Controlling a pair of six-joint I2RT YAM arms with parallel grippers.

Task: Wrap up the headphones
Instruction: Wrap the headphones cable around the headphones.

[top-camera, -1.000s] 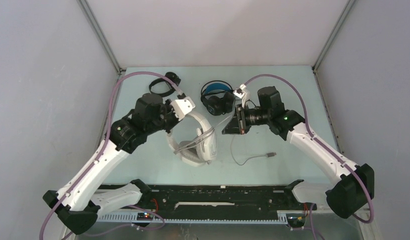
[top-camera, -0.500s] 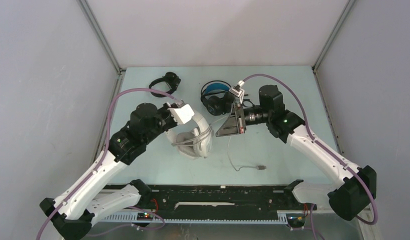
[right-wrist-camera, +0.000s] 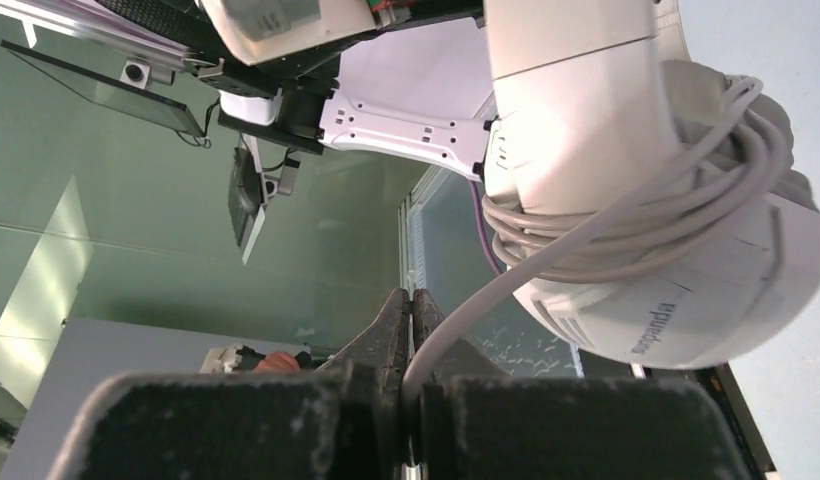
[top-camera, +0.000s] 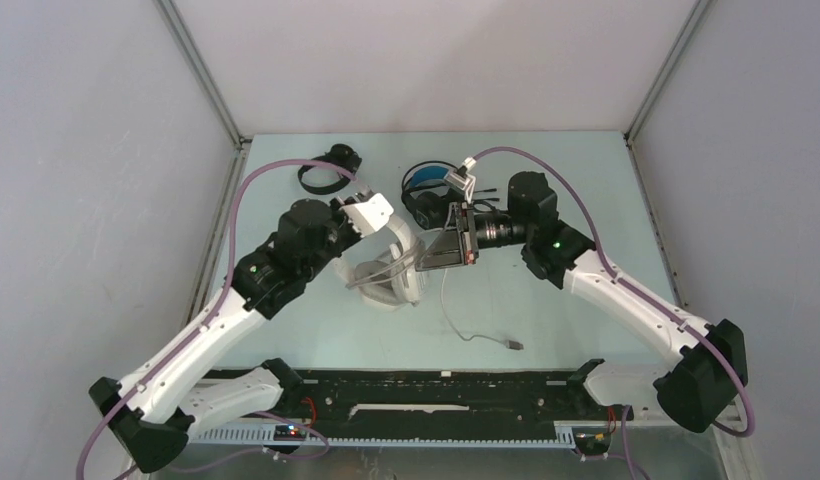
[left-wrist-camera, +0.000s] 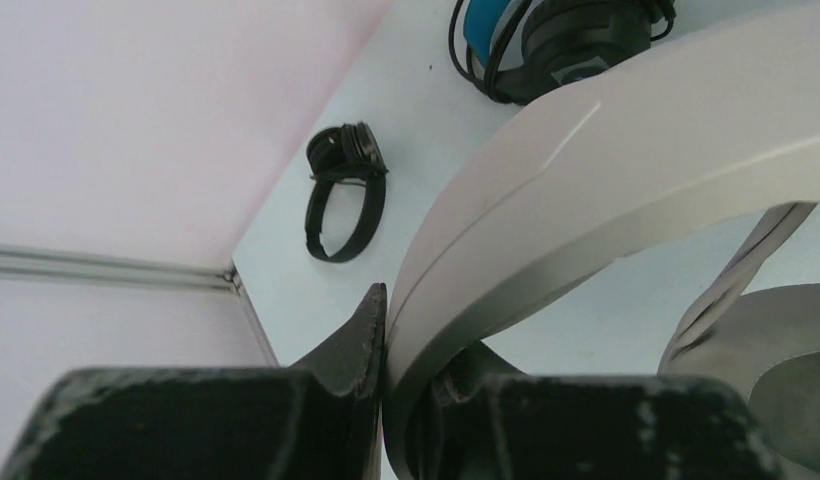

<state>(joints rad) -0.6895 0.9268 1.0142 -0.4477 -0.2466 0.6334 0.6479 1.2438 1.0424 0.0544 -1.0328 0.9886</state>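
The white over-ear headphones (top-camera: 391,270) hang above mid-table, tilted up. My left gripper (top-camera: 346,214) is shut on their white headband (left-wrist-camera: 606,150). My right gripper (top-camera: 431,258) is shut on their grey cable (right-wrist-camera: 506,285), which is wound in several turns round an ear cup (right-wrist-camera: 676,250). The loose cable end with its plug (top-camera: 510,344) trails on the table. The black pair with blue headband (top-camera: 430,192) lies at the back behind my right gripper and shows in the left wrist view (left-wrist-camera: 546,35). The small all-black pair (top-camera: 328,169) lies at the back left, also in the left wrist view (left-wrist-camera: 344,190).
Grey enclosure walls (top-camera: 106,200) stand on the left, right and back. A black rail (top-camera: 436,385) with the arm bases runs along the near edge. The pale table surface (top-camera: 566,180) stretches to the right of the headsets.
My right gripper has moved left toward the white headphones, drawing the cable in; the plug slid left and nearer. My left gripper turned the headset, ear cups now bunched closer under it.
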